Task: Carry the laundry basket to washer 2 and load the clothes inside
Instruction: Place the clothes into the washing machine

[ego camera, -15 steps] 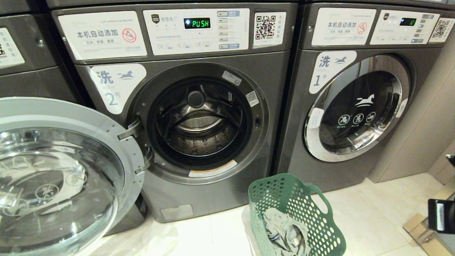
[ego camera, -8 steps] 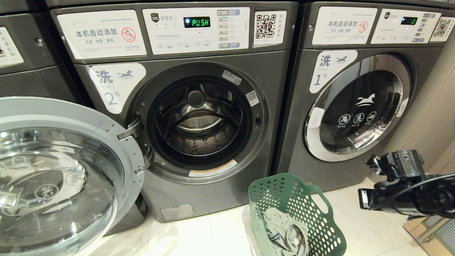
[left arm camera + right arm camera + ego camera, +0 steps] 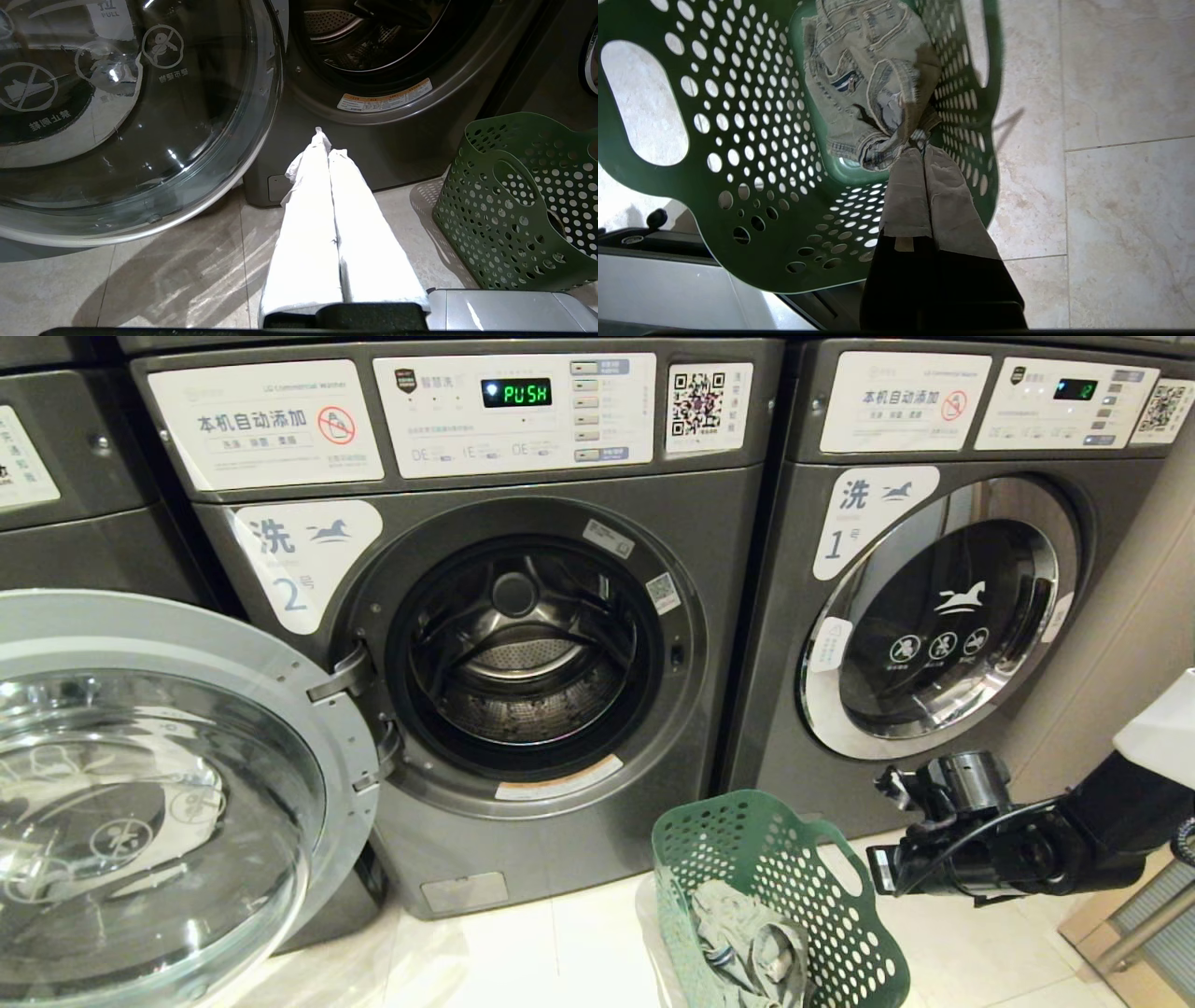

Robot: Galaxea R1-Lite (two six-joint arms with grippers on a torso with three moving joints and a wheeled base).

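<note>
The green laundry basket (image 3: 775, 896) stands on the floor in front of washer 2 (image 3: 579, 840), a little to its right. The clothes (image 3: 752, 952) lie crumpled inside it. Washer 2's round glass door (image 3: 140, 784) is swung wide open to the left, and its drum (image 3: 523, 663) looks empty. My right arm (image 3: 1008, 849) reaches in beside the basket's right side. In the right wrist view, the right gripper (image 3: 922, 151) is shut with nothing in it, above the basket (image 3: 752, 154) and over the clothes (image 3: 873, 88). My left gripper (image 3: 324, 140) is shut and empty, low before the washer's base.
Washer 1 (image 3: 934, 616) stands to the right with its door shut. A beige wall (image 3: 1120, 644) closes off the far right. The open door takes up the room at the left. Pale floor tiles (image 3: 523, 952) lie between the door and the basket.
My right arm has swung in from the right edge of the head view, leftward to just beside the basket. The basket, the clothes and the washer door have not moved.
</note>
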